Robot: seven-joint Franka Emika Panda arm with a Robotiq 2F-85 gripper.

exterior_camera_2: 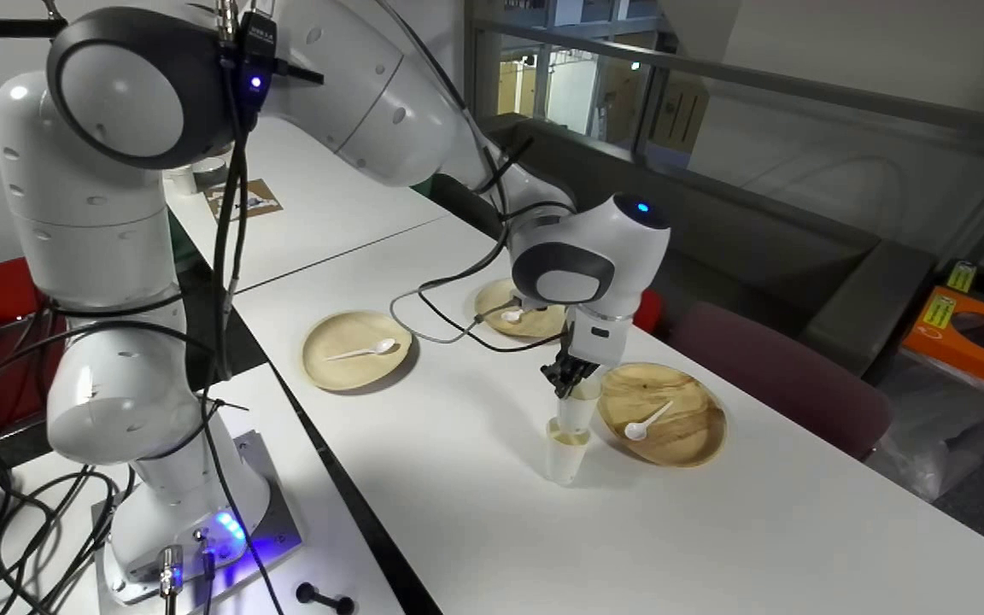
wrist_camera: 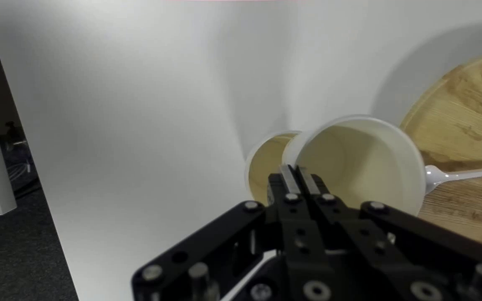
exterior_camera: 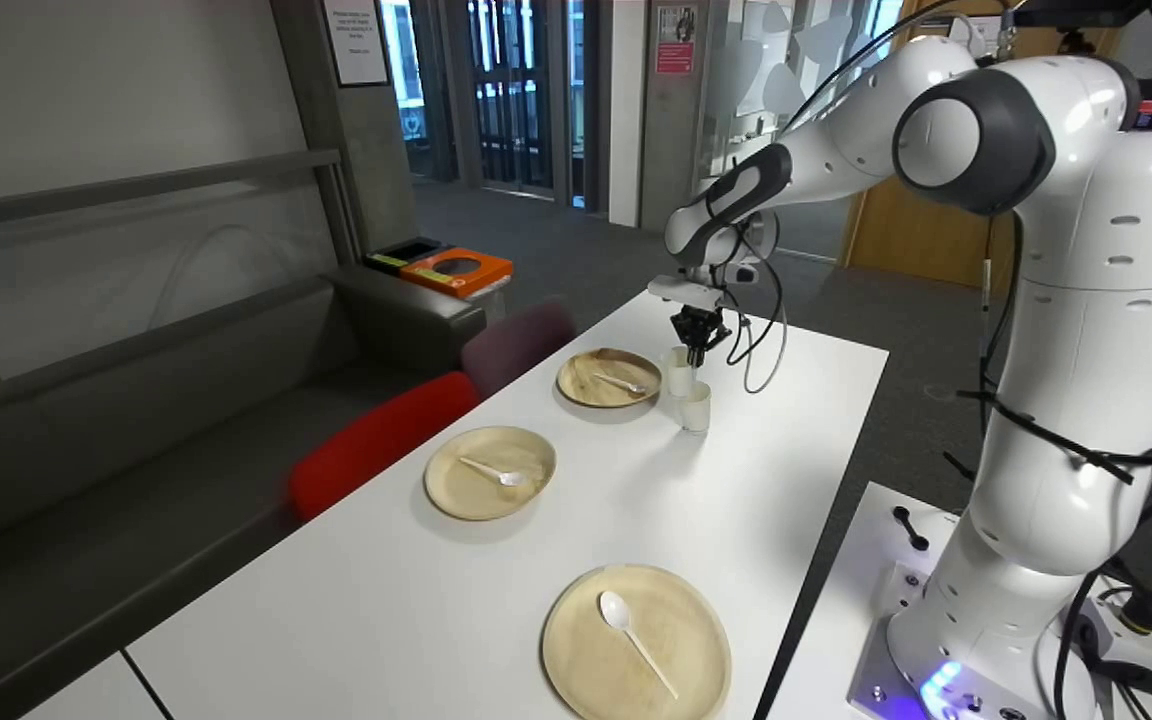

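My gripper (wrist_camera: 294,168) is shut on the near wall of a pale cup (wrist_camera: 375,163), one finger inside it and one outside. In the wrist view its rim looks much larger and nearer than that of a second pale cup (wrist_camera: 266,167), partly hidden behind it. In an exterior view the held cup (exterior_camera_2: 577,412) overlaps the top of the second cup (exterior_camera_2: 564,463); whether they touch I cannot tell. Close beside them lies a wooden plate (wrist_camera: 471,121) with a white spoon (wrist_camera: 471,174) on it. The fingers (exterior_camera: 693,354) point downward at the cup in an exterior view.
Two more wooden plates, a middle one (exterior_camera: 451,490) and a nearer one (exterior_camera: 576,640), each carry a white spoon on the white table (exterior_camera: 396,610). A red chair (exterior_camera: 386,440) and a purple chair (exterior_camera: 516,345) stand along the far edge. Loose cables (exterior_camera: 781,345) hang by the wrist.
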